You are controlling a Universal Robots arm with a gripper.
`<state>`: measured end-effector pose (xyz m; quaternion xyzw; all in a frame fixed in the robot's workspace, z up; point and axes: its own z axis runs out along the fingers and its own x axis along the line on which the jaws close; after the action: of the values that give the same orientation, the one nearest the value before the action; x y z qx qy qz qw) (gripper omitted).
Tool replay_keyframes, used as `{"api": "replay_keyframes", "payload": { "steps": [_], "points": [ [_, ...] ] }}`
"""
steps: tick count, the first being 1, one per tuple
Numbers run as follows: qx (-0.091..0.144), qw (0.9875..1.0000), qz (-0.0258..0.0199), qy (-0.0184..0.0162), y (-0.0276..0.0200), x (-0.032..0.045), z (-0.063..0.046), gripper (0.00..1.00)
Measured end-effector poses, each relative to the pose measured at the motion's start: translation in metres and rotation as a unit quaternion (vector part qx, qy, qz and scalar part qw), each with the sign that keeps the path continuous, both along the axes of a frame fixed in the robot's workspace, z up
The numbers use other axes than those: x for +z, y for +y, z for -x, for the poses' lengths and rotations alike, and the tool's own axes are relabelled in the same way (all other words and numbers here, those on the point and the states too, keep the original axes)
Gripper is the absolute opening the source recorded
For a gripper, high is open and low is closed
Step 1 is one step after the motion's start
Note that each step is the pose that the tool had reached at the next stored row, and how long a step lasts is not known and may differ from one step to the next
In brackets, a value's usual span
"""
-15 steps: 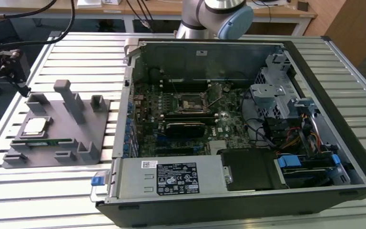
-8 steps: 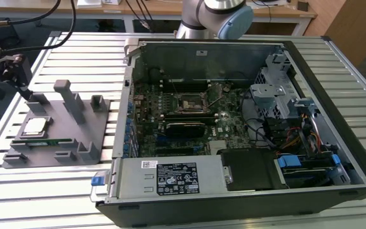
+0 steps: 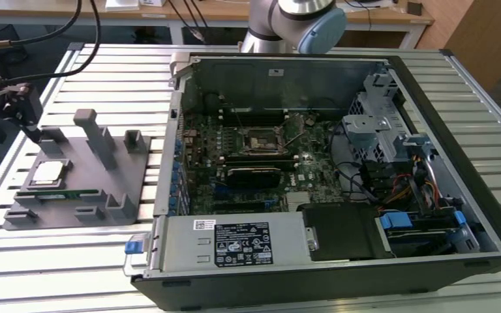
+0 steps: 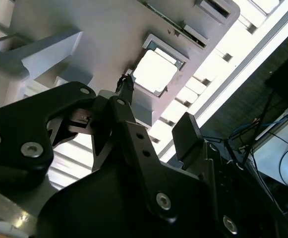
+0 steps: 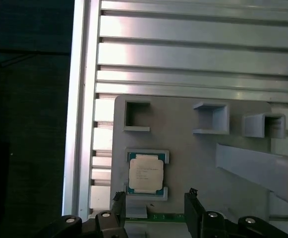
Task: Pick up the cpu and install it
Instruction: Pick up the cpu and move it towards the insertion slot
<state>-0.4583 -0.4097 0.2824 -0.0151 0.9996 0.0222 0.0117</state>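
The cpu is a small square chip with a silvery top, lying flat in a recess of the grey fixture at the exterior view's left. In the first wrist view the cpu sits just beyond my two black fingertips. My gripper is open with nothing between its fingers, hovering above the fixture close to the chip. The second wrist view shows the cpu past the open gripper. In the exterior view the gripper hangs over the fixture's far left corner.
An open computer case lies on the slatted metal table, its motherboard socket showing. A green memory stick lies on the fixture beside tall grey posts. The table edge runs close to the fixture.
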Motion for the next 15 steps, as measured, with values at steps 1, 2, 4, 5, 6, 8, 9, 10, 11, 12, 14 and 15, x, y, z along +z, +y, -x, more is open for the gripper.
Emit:
{"api": "replay_keyframes", "payload": {
  "steps": [1, 2, 4, 5, 6, 8, 9, 10, 11, 12, 14, 15],
  "points": [
    [0.000, 1.0000, 0.0000, 0.0000, 0.0000, -0.0018, 0.000, 0.59],
    [0.000, 1.0000, 0.0000, 0.0000, 0.0000, -0.0036, 0.001, 0.59],
    [0.000, 1.0000, 0.0000, 0.0000, 0.0000, -0.0072, 0.001, 0.60],
    [0.000, 1.0000, 0.0000, 0.0000, 0.0000, -0.0090, 0.001, 0.60],
    [0.000, 1.0000, 0.0000, 0.0000, 0.0000, -0.0108, 0.001, 0.66],
    [0.000, 1.0000, 0.0000, 0.0000, 0.0000, -0.0144, 0.001, 0.66],
    [0.000, 1.0000, 0.0000, 0.0001, 0.0000, -0.0163, 0.001, 0.66],
    [0.000, 1.0000, 0.0000, 0.0001, 0.0000, -0.0181, 0.001, 0.66],
    [0.000, 1.0000, 0.0000, 0.0000, 0.0000, -0.0200, 0.001, 0.66],
    [0.000, 1.0000, 0.0000, 0.0000, 0.0000, -0.0218, 0.001, 0.66],
    [0.000, 1.0000, 0.0000, 0.0000, -0.0001, -0.0254, 0.001, 0.66],
    [0.000, 1.0000, 0.0000, 0.0001, -0.0006, -0.0271, 0.001, 0.66]
  ]
}}
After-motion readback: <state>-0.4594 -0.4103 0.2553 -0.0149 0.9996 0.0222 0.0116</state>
